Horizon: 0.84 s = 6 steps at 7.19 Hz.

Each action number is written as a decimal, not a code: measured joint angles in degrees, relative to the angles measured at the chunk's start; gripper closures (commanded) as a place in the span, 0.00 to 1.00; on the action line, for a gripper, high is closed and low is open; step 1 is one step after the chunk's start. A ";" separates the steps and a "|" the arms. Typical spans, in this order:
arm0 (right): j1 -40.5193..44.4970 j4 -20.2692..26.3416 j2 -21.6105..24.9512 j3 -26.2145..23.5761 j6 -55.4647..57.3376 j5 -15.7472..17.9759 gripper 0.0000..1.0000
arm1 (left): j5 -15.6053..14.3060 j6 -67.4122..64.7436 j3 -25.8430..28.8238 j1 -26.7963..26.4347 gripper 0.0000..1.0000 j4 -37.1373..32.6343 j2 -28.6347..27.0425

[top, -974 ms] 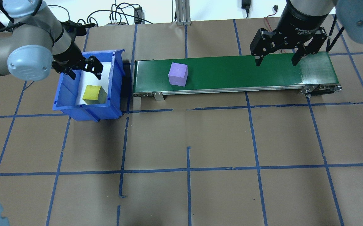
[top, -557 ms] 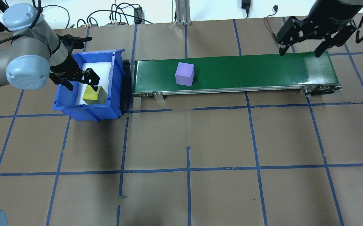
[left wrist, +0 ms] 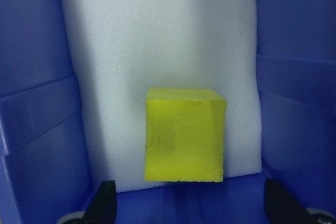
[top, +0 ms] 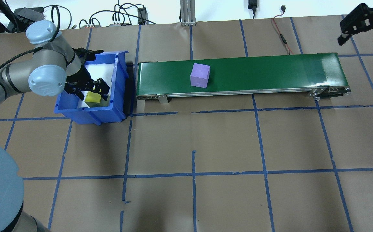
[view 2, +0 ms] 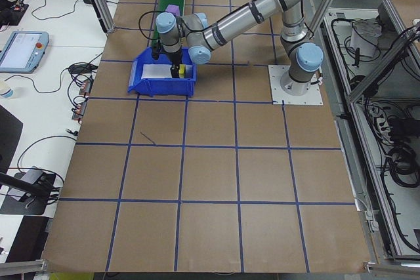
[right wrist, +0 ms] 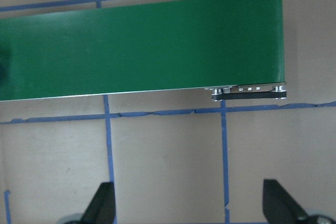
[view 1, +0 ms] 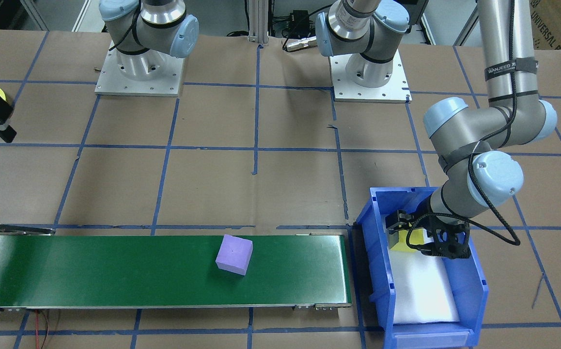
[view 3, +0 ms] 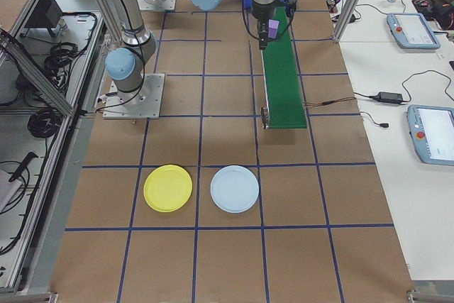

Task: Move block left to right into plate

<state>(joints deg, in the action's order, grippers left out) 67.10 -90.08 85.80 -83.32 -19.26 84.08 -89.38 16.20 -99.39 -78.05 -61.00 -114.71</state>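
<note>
Reaching down into the blue bin (top: 114, 69), the left claw (top: 88, 91) is hanging over the yellow block (top: 92, 97), jaws spread wide and not closed on it. In the left wrist view the block (left wrist: 184, 135) is sitting on the white foam liner (left wrist: 157, 40) near the bin's end wall, with the two fingertips (left wrist: 105, 203) showing at the lower corners, clear of the block on both sides. In the front-facing view the claw (view 1: 428, 237) is straddling the block (view 1: 413, 238) from above.

Next along the bench (top: 205, 145), the green conveyor (top: 270, 69) is carrying a purple block (top: 200, 75), which is lying about a third of the way along the belt from the bin end.

At far right, the right claw (top: 363, 27) is hanging beyond the conveyor's far end, jaws spread wide and holding nothing. Its wrist view is looking down on the belt end (right wrist: 157, 51) and bare bench paper.

The yellow plate (view 3: 167, 188) is lying flat on the bench past the conveyor's end, just beside a pale blue plate (view 3: 235, 189), well apart from both blocks. Nothing is lying on either plate.
</note>
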 measured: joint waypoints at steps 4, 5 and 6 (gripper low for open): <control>-1.85 -8.15 -15.59 2.62 -0.79 0.76 0.00 | 0.15 0.24 0.36 0.00 0.54 0.45 -1.45; -1.87 -9.78 -17.83 2.72 -0.78 -2.18 0.00 | 0.12 0.25 1.18 0.00 0.54 -0.50 -0.41; -1.88 -10.58 -19.46 2.59 -0.73 -6.19 0.00 | 0.12 0.16 3.47 -0.01 0.54 -3.70 1.32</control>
<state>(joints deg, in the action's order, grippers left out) 65.22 -100.66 66.33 -80.73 -19.99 77.90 -89.26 16.35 -95.92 -78.06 -64.70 -113.39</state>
